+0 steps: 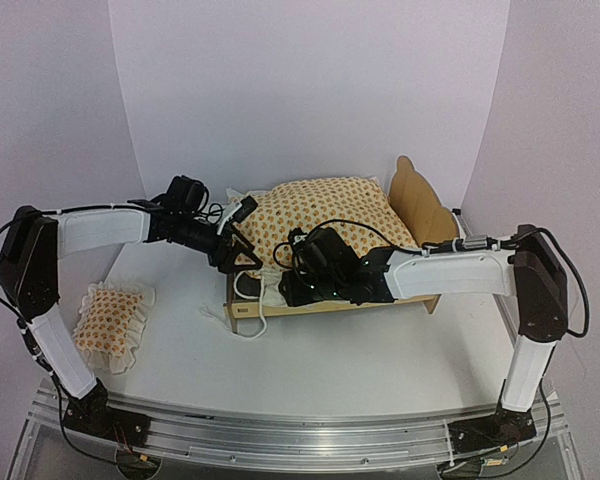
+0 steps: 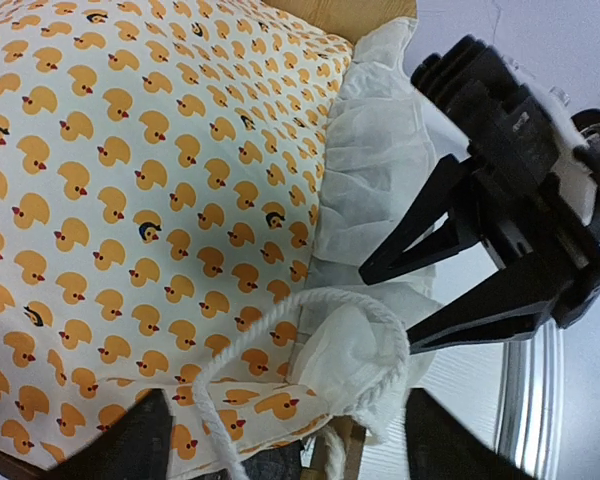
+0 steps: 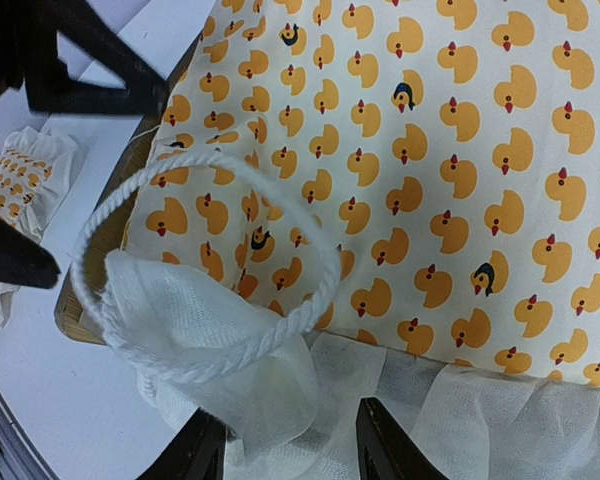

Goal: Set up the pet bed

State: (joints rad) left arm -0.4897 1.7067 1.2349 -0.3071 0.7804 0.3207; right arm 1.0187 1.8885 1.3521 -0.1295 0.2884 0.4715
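Observation:
The pet bed (image 1: 320,308) stands mid-table with its scalloped headboard (image 1: 420,198) at the far right. A duck-patterned ruffled cushion (image 1: 325,215) lies on it, and the corner at the foot end overhangs the rail. My left gripper (image 1: 240,250) hovers open at that corner. In the left wrist view its fingers (image 2: 130,440) straddle the ruffle and the looped white cord (image 2: 280,320). My right gripper (image 1: 292,280) is just beside it, jaws apart, with the thin ruffle (image 3: 280,400) lying loosely between the fingers (image 3: 390,445). The bed's base is mostly hidden under the cushion.
A small matching ruffled pillow (image 1: 110,315) lies on the table at the left, also in the right wrist view (image 3: 20,170). A cord end (image 1: 250,322) hangs over the bed's near-left corner. The two grippers are close together at that corner.

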